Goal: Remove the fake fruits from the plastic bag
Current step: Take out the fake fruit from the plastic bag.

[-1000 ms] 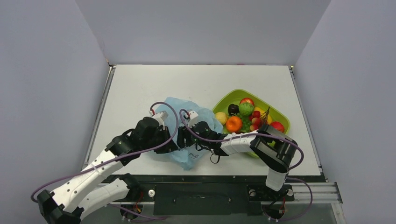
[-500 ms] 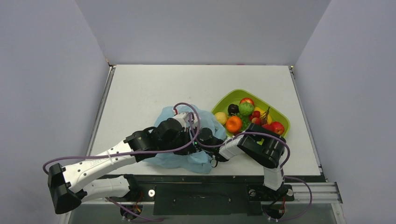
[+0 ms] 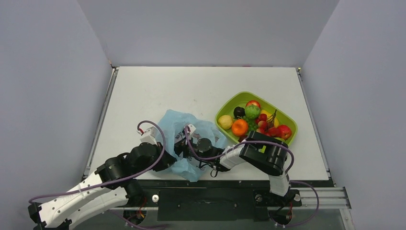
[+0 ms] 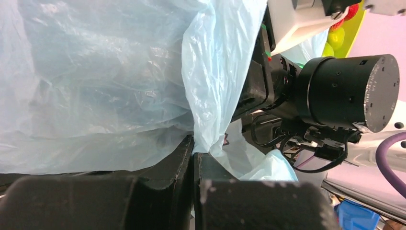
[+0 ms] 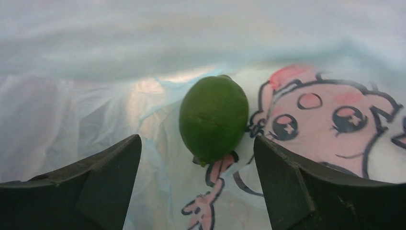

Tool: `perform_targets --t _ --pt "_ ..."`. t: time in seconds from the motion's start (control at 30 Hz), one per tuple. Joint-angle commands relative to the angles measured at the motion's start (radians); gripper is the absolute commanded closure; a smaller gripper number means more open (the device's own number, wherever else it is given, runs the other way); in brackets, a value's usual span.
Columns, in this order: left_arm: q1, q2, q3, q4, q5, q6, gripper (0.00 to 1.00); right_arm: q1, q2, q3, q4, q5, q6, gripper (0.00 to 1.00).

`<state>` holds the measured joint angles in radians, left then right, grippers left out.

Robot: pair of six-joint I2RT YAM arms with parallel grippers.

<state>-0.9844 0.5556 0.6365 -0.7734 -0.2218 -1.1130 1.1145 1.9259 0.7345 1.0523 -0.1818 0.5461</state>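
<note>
Top external view vs half a second ago: pulled back to the near-left with the left gripper (image 3: 167, 158), off the middle of the plastic bag (image 3: 170, 122) and down at its near-left edge now. Pinched tight on a fold of the bag, going by the left wrist view. Still moving wide open inside the bag with the right gripper (image 5: 197, 143), straddling the dark green oval (image 5: 214, 117) without touching it.

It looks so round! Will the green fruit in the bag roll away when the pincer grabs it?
Probably a little: the dark green oval fruit is egg-shaped, so it may wobble sideways. Its smooth skin and the slick plastic bag could let it slip.
</note>
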Motion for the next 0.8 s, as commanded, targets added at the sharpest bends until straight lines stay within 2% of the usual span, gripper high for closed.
perform_targets --t 0.0,0.23,0.53,0.6,0.67,0.77 --pt "0.004 -0.044 -0.019 0.098 0.033 -0.035 1.00 0.031 0.027 0.093 0.042 -0.024 -0.033 0.18" --pt "0.003 -0.044 -0.022 0.197 0.121 -0.008 1.00 0.091 0.091 0.204 -0.023 0.047 -0.083 0.18" --pt "0.003 -0.090 -0.098 0.237 0.144 -0.057 1.00 0.188 0.229 0.338 -0.219 0.413 -0.247 0.17" --pt "0.003 -0.119 -0.102 0.219 0.132 -0.061 1.00 0.197 0.260 0.363 -0.275 0.465 -0.270 0.20" --pt "0.002 -0.144 -0.095 0.185 0.115 -0.063 1.00 0.200 0.265 0.338 -0.248 0.522 -0.260 0.22" --pt "0.003 -0.184 -0.088 0.127 0.091 -0.064 1.00 0.185 0.243 0.323 -0.221 0.499 -0.235 0.30"
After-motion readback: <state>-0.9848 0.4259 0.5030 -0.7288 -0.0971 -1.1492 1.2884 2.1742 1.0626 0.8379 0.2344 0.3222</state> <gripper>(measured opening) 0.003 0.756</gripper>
